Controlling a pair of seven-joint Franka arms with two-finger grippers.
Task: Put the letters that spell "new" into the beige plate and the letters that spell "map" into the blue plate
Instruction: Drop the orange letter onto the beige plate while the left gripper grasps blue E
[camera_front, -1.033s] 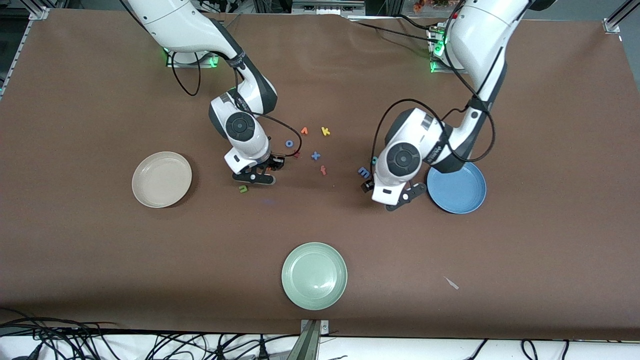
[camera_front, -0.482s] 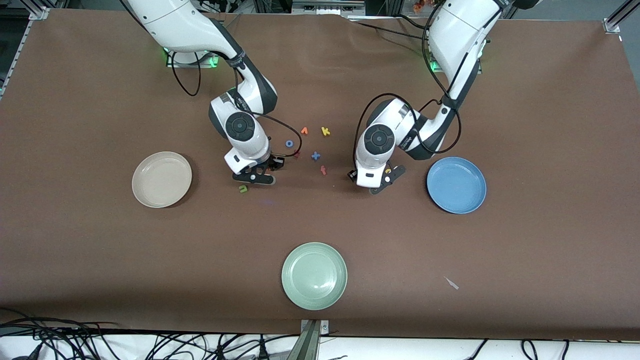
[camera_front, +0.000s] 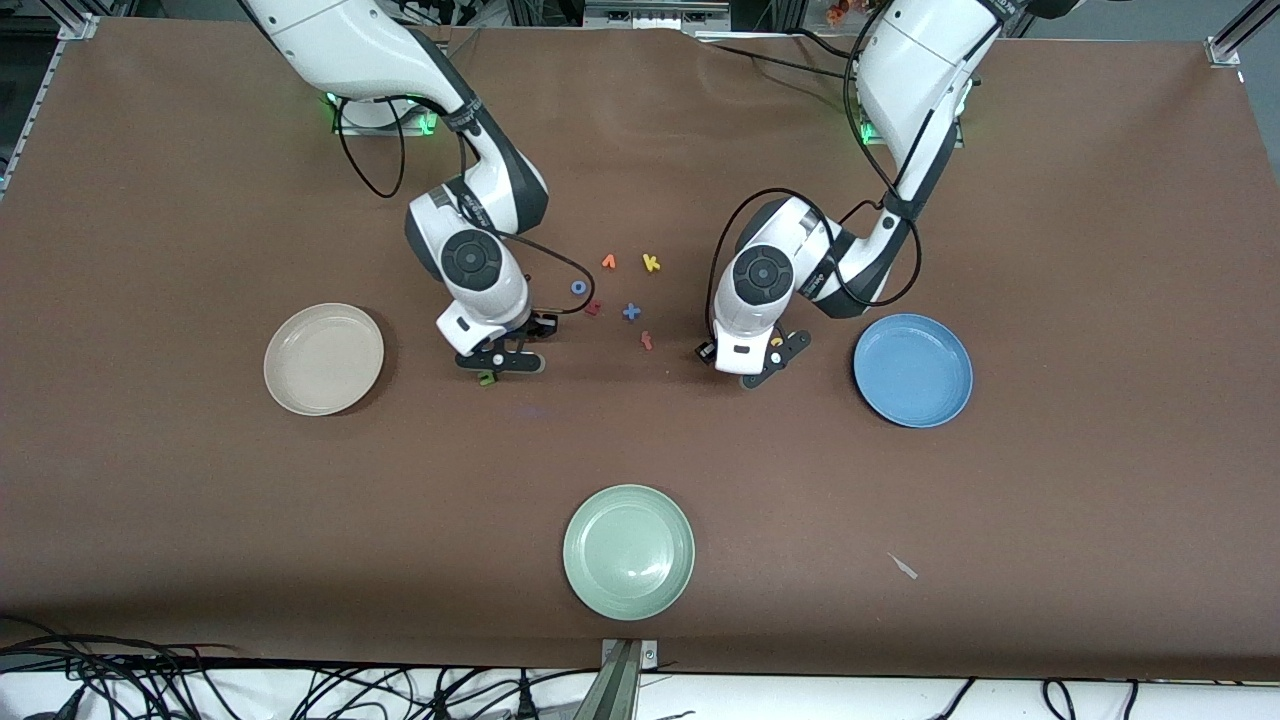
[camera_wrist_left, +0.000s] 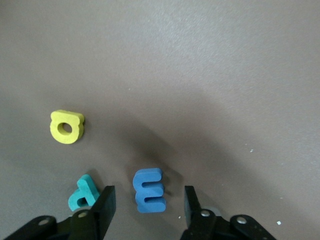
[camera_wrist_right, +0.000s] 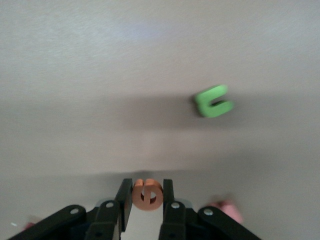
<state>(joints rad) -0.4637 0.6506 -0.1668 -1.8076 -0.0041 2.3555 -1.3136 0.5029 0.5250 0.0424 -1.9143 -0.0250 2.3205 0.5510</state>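
Brown table cover (camera_front: 1100, 250), black cables (camera_front: 120, 680) along front edge

beige plate (camera_front: 323, 359), blue plate (camera_front: 912, 371), green n (camera_wrist_right: 214, 101)

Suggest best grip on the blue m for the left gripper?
Come straight down from above. The blue m lies flat on the table, already between the left gripper's open fingers. Pinch its arched back and the notched edge with the legs. Mind the teal p lying just outside one finger.
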